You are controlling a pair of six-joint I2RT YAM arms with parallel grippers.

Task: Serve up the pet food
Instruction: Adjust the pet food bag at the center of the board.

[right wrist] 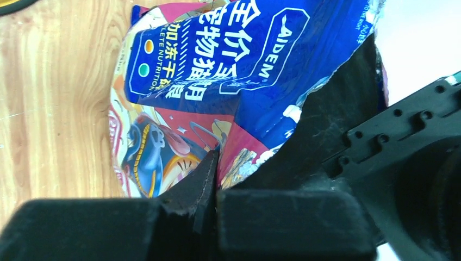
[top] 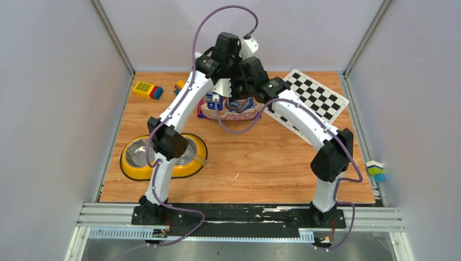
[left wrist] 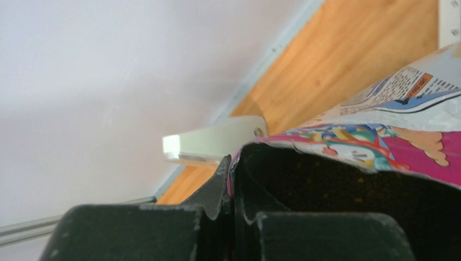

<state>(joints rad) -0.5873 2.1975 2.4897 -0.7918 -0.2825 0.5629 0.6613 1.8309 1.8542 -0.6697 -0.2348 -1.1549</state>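
A glossy pink, purple and blue cat-food bag (top: 228, 110) sits on the wooden surface (top: 261, 163) in the upper centre of the top view, with both arms bent over it.

The left hand (left wrist: 229, 166) is closed tight, its two black fingers pinching the torn pink rim of the bag at the lower middle of the left wrist view. Just right of that pinch the bag's mouth gapes dark, and a grainy brown mass inside looks like the small dark brown pet food (left wrist: 348, 187), though single pellets cannot be told apart.

The right hand (right wrist: 215, 160) is likewise clamped on the bag's edge, below its blue panel of white lettering.

A yellow double feeder with steel bowls (top: 130, 169) lies at the lower left of the top view, well apart from the bag.
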